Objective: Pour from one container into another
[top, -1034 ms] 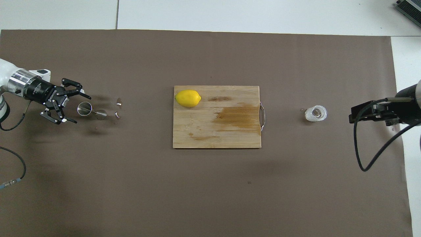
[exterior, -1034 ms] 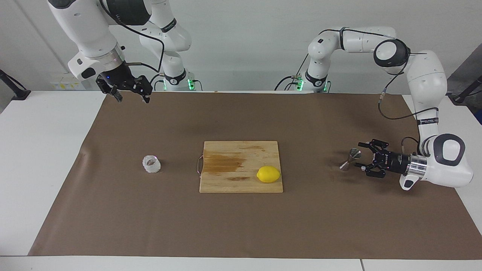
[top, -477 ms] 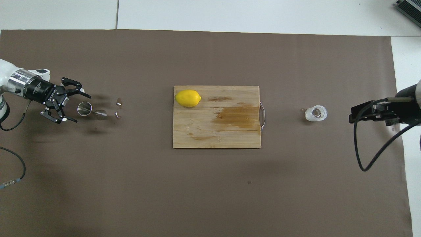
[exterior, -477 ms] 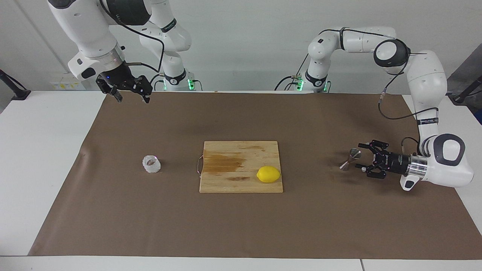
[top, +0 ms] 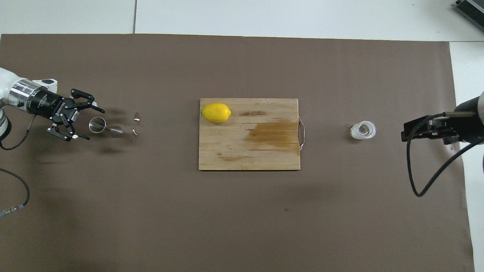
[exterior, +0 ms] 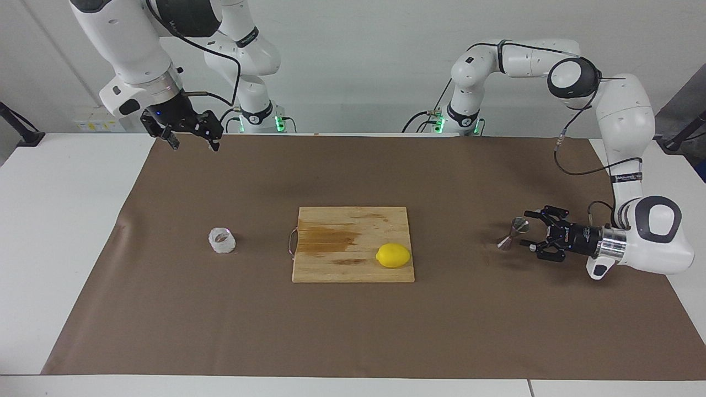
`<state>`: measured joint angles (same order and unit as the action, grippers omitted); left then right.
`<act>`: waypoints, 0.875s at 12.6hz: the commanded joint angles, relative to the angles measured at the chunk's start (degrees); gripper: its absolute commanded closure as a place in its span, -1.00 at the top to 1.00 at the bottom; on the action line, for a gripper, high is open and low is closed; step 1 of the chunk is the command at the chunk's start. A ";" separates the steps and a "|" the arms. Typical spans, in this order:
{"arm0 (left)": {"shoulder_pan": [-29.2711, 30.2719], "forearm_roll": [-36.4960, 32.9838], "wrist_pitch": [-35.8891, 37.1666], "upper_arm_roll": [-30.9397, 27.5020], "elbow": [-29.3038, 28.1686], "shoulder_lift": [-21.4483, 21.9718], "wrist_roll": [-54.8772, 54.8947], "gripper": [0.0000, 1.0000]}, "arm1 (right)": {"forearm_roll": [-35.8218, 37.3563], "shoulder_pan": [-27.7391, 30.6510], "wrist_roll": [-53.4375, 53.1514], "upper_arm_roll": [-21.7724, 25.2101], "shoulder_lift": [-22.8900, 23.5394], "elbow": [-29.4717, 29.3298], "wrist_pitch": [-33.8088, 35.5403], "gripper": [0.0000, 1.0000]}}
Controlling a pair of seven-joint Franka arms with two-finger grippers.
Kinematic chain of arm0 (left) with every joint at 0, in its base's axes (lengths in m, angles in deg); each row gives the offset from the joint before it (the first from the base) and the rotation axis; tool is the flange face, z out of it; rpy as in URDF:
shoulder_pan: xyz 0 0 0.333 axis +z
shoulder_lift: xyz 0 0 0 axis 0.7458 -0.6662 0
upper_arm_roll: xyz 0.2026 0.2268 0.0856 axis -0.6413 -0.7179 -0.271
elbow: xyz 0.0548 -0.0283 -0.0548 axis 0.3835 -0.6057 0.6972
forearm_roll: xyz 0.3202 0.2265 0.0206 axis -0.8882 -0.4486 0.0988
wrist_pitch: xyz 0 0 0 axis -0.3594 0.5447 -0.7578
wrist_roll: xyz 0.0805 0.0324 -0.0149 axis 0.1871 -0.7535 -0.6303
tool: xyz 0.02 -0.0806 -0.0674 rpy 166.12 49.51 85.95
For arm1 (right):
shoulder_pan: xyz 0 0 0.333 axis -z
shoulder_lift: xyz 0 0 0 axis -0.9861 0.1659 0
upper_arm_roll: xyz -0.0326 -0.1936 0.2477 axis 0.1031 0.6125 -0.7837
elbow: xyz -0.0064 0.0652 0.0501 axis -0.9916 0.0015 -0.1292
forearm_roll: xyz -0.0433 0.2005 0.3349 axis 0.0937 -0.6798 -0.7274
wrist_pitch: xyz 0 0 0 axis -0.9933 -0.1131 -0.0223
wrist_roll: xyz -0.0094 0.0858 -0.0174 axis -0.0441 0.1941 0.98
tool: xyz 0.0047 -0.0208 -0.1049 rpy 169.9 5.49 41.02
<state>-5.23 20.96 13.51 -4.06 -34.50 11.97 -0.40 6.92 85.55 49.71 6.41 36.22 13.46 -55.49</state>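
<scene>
High facing view, steep overhead view, both covering whole table (exterior: 66, 220)

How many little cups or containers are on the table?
2: a clear glass cup toward the right arm's end, and a steel jigger toward the left arm's end, beside the left gripper. None seem hidden.

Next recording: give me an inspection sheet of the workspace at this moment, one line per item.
Surface: brown mat on a white table.
Job's things: jigger toward the left arm's end; glass cup toward the right arm's end.
Clutter: cutting board, stained, between them; lemon on it.
Grippers: left gripper open beside the jigger, not gripping; right gripper open, raised, waiting.
Cables: black cables along both arms.
Surroundings: white wall, black stands at the sides, dark device at a table corner.
</scene>
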 commanded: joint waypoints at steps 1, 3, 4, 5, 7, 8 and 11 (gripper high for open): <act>0.42 -0.77 -0.37 1.24 1.08 -1.41 -0.01 0.92 | -1.53 0.52 -0.38 -0.21 -0.10 0.07 0.29 1.00; 0.42 -0.77 -0.37 1.24 1.08 -1.41 -0.01 0.80 | -1.53 0.52 -0.38 -0.21 -0.10 0.07 0.29 1.00; 0.42 -0.77 -0.37 1.24 1.08 -1.41 -0.01 0.74 | -1.53 0.52 -0.38 -0.21 -0.10 0.07 0.29 1.00; 0.42 -0.77 -0.37 1.24 1.08 -1.41 -0.01 0.72 | -1.53 0.52 -0.38 -0.21 -0.10 0.07 0.29 1.00; 0.42 -0.77 -0.46 1.24 1.08 -1.41 -0.01 0.69 | -1.53 0.52 -0.38 -0.21 -0.10 0.07 0.29 1.00; 0.42 -0.68 -0.37 1.24 1.08 -1.41 -0.01 0.68 | -1.53 0.52 -0.38 -0.29 -0.10 0.07 0.29 1.00; 0.42 -0.68 -0.37 1.24 1.08 -1.41 -0.01 0.43 | -1.53 0.52 -0.38 -0.21 -0.10 0.07 0.29 1.00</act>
<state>-5.22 20.96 13.44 -3.96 -34.50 11.88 -0.38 6.92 85.55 49.71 6.41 36.22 13.46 -55.49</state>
